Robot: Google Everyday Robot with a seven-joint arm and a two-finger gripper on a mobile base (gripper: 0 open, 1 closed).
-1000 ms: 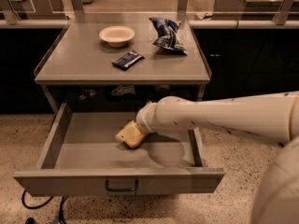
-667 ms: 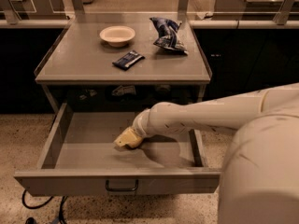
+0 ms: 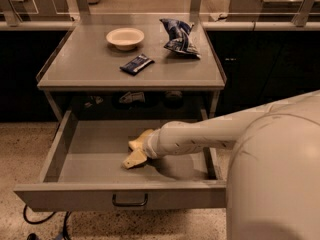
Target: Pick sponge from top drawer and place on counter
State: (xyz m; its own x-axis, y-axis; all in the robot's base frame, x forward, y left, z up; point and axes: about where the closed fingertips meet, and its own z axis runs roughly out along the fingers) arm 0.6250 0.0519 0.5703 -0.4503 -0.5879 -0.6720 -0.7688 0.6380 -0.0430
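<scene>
The top drawer [image 3: 75,159] is pulled open below the counter [image 3: 90,71]. My arm reaches into it from the right. The gripper [image 3: 138,149] is at the arm's tip, low over the middle of the drawer floor. Pale-yellow shapes [image 3: 134,159] show right at the tip and touch the drawer floor. The sponge seems to be among them, but I cannot tell it apart from the gripper. No sponge shows anywhere else in the drawer.
On the counter stand a white bowl [image 3: 125,37], a dark blue snack bar wrapper [image 3: 136,63] and a blue chip bag [image 3: 179,37]. The drawer handle [image 3: 129,201] faces front. The speckled floor [image 3: 20,144] lies around it, with cables at the lower left [image 3: 47,223]. My arm's bulk fills the lower right.
The arm's tip has shifted slightly left and toward the drawer front, staying low on the floor. The pale-yellow shape at its tip now looks split in two. My arm's bulk fills more of the right.
</scene>
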